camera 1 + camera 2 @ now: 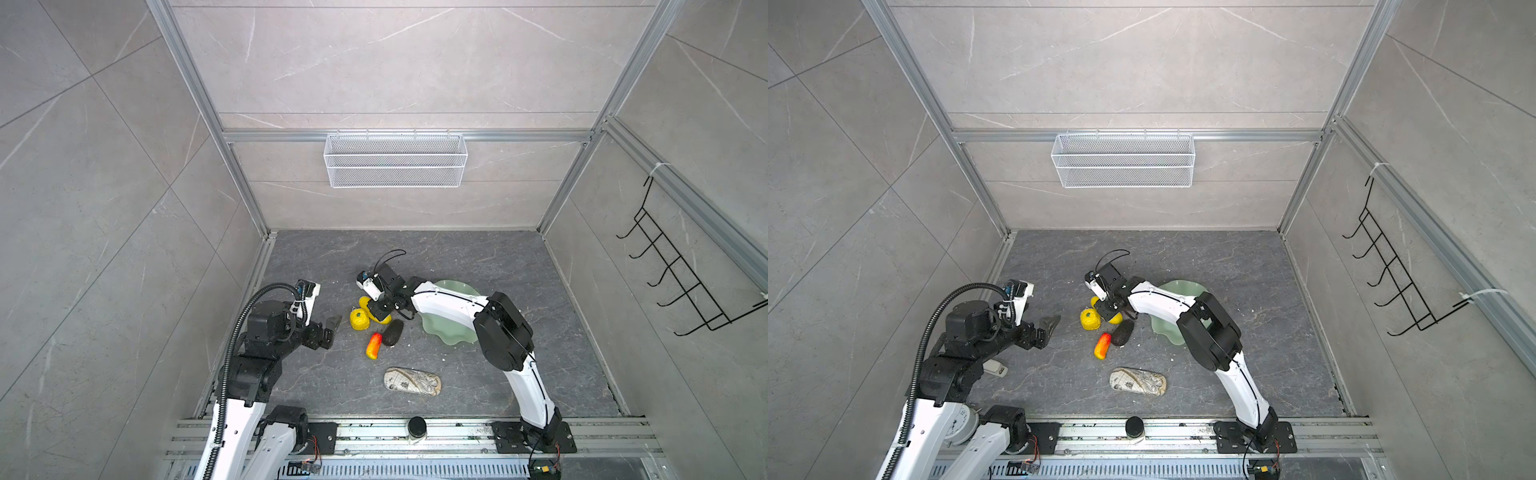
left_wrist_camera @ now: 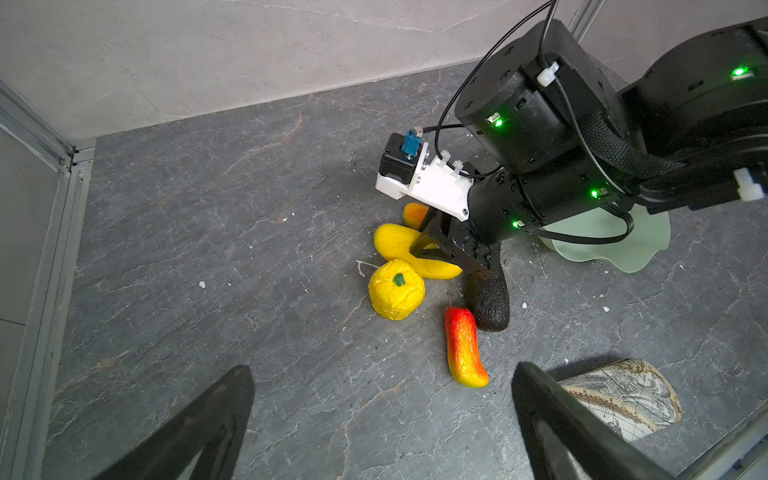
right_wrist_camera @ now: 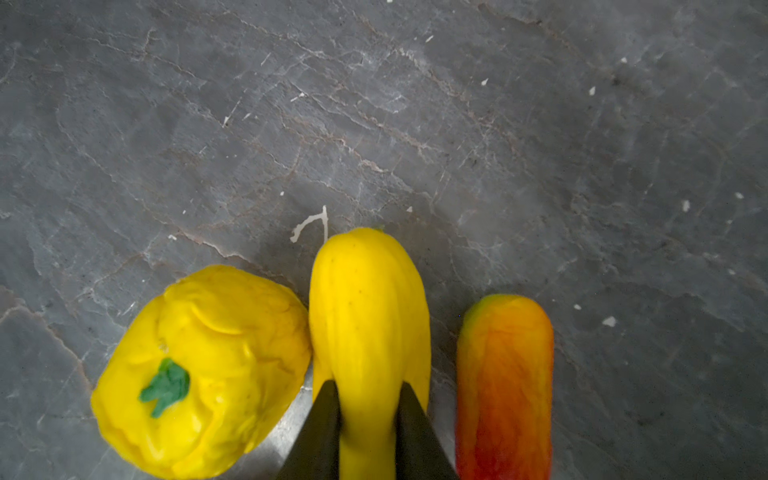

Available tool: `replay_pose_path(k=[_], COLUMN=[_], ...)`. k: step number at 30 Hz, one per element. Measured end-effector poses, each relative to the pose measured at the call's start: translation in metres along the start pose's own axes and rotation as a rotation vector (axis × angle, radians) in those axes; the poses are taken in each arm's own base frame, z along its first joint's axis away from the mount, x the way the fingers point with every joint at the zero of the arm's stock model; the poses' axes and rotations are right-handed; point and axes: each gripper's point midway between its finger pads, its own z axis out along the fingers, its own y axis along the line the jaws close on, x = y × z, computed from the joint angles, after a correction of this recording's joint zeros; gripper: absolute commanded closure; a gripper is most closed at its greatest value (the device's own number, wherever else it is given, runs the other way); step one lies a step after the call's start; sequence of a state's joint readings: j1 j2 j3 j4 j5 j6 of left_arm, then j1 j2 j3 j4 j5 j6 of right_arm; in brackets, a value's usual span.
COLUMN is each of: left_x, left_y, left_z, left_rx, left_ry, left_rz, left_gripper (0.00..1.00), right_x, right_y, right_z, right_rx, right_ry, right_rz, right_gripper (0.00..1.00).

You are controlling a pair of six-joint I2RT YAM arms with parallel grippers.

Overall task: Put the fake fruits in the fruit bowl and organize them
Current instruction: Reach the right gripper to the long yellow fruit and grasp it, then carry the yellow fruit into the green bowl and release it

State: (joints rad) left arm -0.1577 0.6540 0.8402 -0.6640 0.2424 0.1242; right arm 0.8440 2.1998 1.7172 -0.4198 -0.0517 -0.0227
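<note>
Left gripper (image 1: 332, 328), left of centre in both top views: jaws wide apart, holding nothing.

Centre: 5 fruits clustered on the dark slab (image 1: 316, 386), all outside the bowl.
- Round yellow fruit (image 1: 359, 319) is leftmost, touching the long yellow fruit (image 3: 368, 299).
- Right gripper (image 3: 365, 390) is clamped on the long yellow fruit's middle.
- Red-orange fruit (image 3: 505, 374) lies just beside it.
- Second red-orange fruit (image 1: 373, 345) sits lower, against the black oval fruit (image 1: 392, 332).

Right of centre: bowl (image 1: 440, 328), partly hidden under the right arm.

Lower centre: patterned pouch (image 1: 412, 381).
</note>
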Motion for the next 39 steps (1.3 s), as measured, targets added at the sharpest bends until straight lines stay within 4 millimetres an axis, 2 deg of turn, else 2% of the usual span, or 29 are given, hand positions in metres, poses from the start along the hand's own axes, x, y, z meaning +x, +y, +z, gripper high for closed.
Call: replay_pose_path(k=[3,6,9,11,14,17,19,22,24,26,29,39], left_x=[0.000,0.001,0.001,0.000,0.000,-0.001,-0.002,-0.002,-0.003,-0.003,-0.004,-0.004], left_y=[0.001,0.002,0.004,0.004,0.004,0.003,0.003,0.002,0.001,0.000,0.000,0.000], left_z=[0.000,0.001,0.001,0.001,0.000,-0.001,-0.001,-0.001,-0.001,-0.001,-0.001,-0.001], left_rx=[-0.004,-0.007,-0.011,-0.012,-0.012,-0.010,-0.010,0.000,0.006,0.009,0.012,0.012], left_ry=[0.001,0.005,0.005,0.003,0.000,-0.005,-0.011,-0.012,-0.014,-0.016,-0.018,-0.019], left_rz=[-0.003,-0.006,-0.008,-0.009,-0.008,-0.007,-0.007,-0.008,-0.008,-0.009,-0.011,-0.021], left_gripper=[0.00,0.00,0.00,0.00,0.00,0.00,0.00,0.00,0.00,0.00,0.00,0.00], right_x=[-0.006,-0.024,-0.049,-0.058,-0.053,-0.014,0.023,0.074,0.101,0.120,0.136,0.167], right_y=[0.002,0.002,-0.002,-0.009,-0.030,-0.075,-0.112,-0.154,-0.165,-0.168,-0.167,-0.171], right_z=[-0.014,-0.047,-0.101,-0.137,-0.176,-0.196,-0.200,-0.199,-0.194,-0.188,-0.178,-0.136], right_rx=[-0.005,0.005,0.040,0.079,0.139,0.225,0.294,0.377,0.400,0.406,0.403,0.404], right_ry=[-0.016,-0.079,-0.186,-0.249,-0.303,-0.285,-0.239,-0.160,-0.110,-0.069,-0.029,0.076], right_rz=[-0.003,-0.013,-0.023,-0.022,0.008,0.096,0.186,0.312,0.368,0.403,0.431,0.476], right_gripper=[0.79,0.80,0.80,0.81,0.81,0.80,0.81,0.82,0.82,0.83,0.83,0.83])
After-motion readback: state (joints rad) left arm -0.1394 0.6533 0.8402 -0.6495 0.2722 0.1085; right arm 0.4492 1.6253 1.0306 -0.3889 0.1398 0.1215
